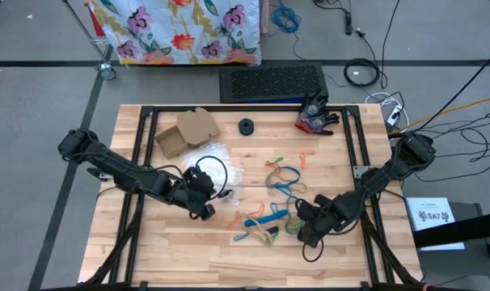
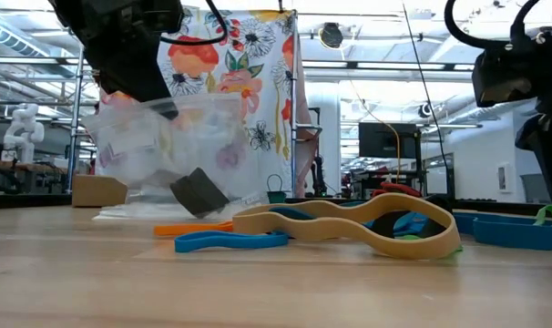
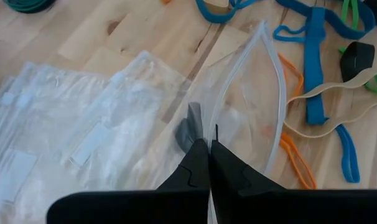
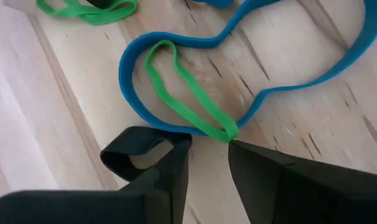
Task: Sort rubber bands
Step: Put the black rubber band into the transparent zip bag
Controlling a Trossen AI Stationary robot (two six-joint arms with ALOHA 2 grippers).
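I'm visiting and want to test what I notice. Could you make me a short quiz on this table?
1. True or false: the left end effector is shut on a clear plastic zip bag.
2. Which thin rubber loop lies between the right end effector's fingertips: A green, B orange, C black?
3. Fill in: that loop lies inside a wider ____ rubber band.

Key: 1 true; 2 A; 3 blue.

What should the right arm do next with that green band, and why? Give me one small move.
Probably close the right gripper on the green band. Its fingers stand apart with the band's end loop right at the gap between the tips, lying over a blue band on the table. The left gripper is pinching a clear bag.
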